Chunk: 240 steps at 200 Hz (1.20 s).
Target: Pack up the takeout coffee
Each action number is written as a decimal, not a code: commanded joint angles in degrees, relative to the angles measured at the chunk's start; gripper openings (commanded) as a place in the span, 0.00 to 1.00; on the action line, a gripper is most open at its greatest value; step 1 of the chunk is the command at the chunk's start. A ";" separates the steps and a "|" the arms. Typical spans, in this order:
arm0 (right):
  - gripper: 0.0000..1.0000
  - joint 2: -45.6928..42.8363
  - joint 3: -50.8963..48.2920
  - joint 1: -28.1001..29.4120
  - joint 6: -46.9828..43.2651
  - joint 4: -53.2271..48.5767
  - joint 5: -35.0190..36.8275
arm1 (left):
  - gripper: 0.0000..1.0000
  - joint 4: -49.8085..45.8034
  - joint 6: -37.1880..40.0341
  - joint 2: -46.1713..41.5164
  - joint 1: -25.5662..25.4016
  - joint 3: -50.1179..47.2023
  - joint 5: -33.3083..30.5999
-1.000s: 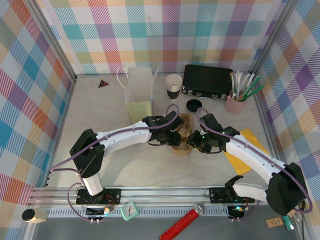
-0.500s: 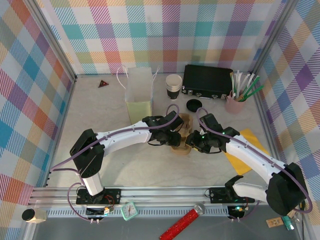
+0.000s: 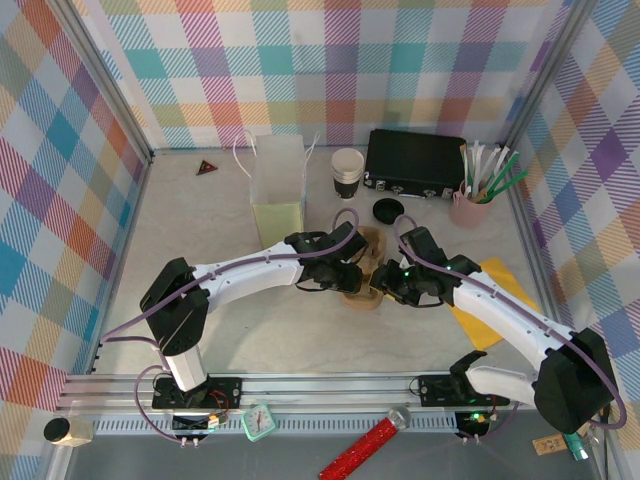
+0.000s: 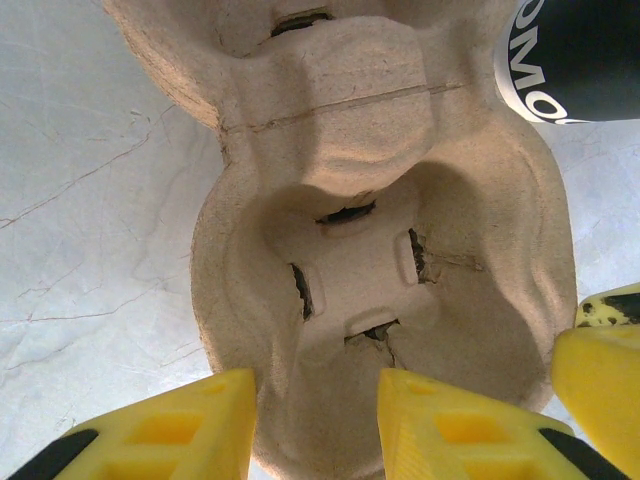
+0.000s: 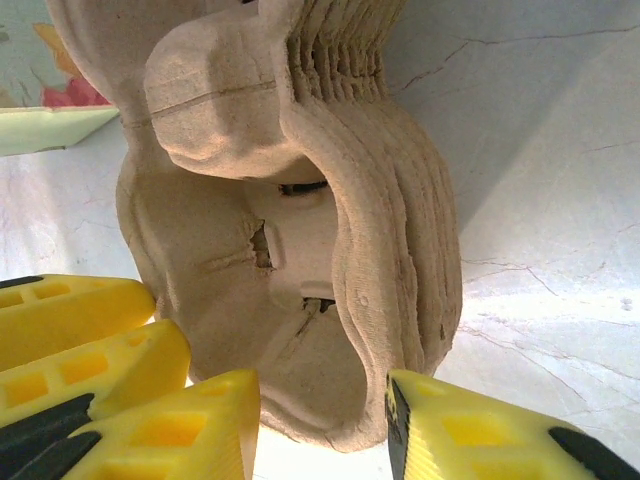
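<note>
White arms (image 3: 240,272) carry black joints (image 3: 175,297), lilac cables (image 3: 120,329) and yellow end effector fingers (image 4: 440,430).

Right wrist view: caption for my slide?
Right end effector is part open at the rim of the stacked pulp cup carriers on the pale table.

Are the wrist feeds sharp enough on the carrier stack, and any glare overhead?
Left wrist: carrier stack sharp, evenly lit; left end effector slightly soft at the bottom edge. Right wrist: layered rim crisp, soft shadow on the table. Top external: even light, no glare.
</note>
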 commanded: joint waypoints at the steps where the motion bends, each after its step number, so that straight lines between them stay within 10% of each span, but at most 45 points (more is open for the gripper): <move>1: 0.39 0.11 0.12 0.23 -0.16 -0.16 -0.28 | 0.37 -1.31 0.93 0.71 -0.63 1.76 0.77; 240: 0.39 -1.51 -1.47 0.25 0.47 3.68 -2.22 | 0.37 -1.12 1.24 1.21 -1.06 2.23 1.22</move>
